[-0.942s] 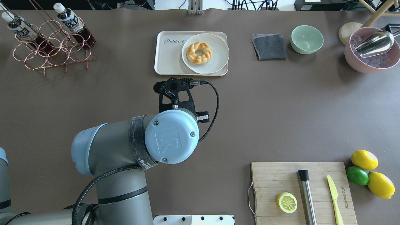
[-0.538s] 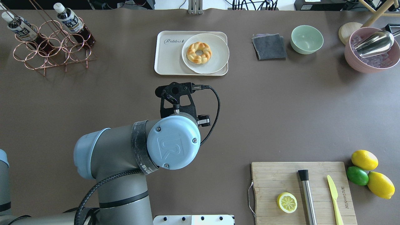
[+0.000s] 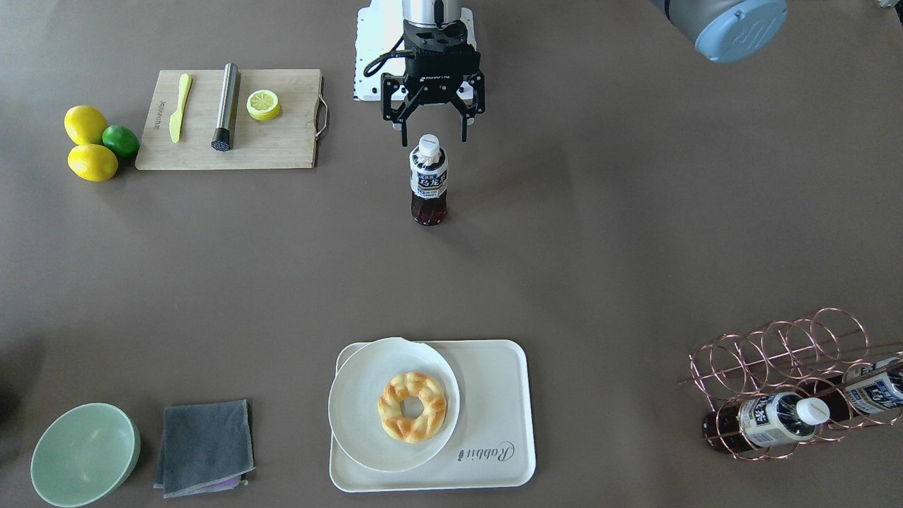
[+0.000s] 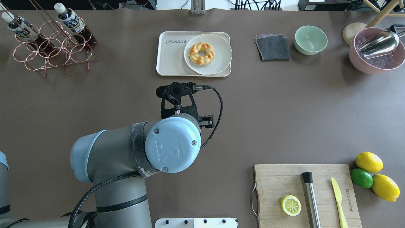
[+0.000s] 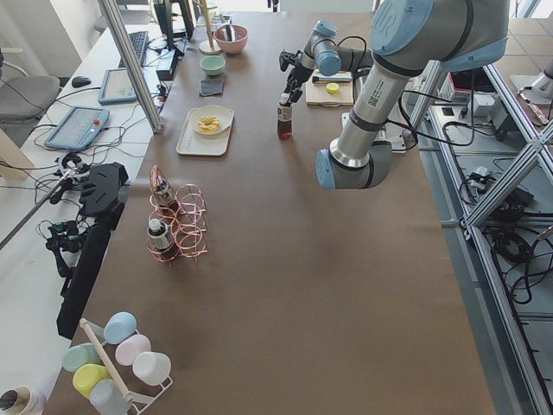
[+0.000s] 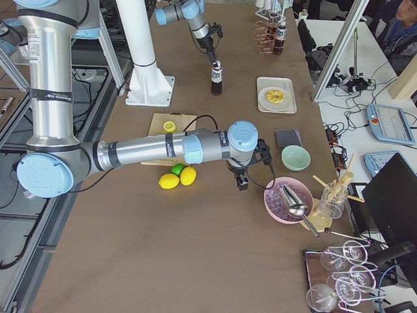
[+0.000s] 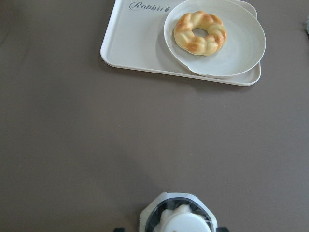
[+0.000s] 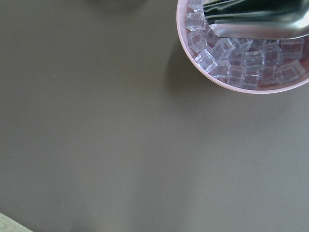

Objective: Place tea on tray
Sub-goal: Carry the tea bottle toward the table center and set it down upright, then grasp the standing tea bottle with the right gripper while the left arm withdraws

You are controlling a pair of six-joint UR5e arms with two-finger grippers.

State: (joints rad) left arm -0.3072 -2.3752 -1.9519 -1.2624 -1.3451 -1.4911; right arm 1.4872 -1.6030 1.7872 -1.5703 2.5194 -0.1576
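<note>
One tea bottle stands upright on the bare table between the robot and the tray. My left gripper is open. Its fingertips straddle the white cap without touching it. The cap shows at the bottom of the left wrist view, with the tray ahead. In the overhead view my left arm hides the bottle. My right gripper hangs high beside the pink ice bowl. I cannot tell whether it is open.
A white plate with a doughnut fills the tray's half away from the lettering. Two more tea bottles lie in a copper wire rack. There are also a cutting board, lemons, a green bowl and a grey cloth.
My left arm's wrist has shifted a little back towards the robot's base. My left gripper has opened wider. Nothing on the table has moved.
</note>
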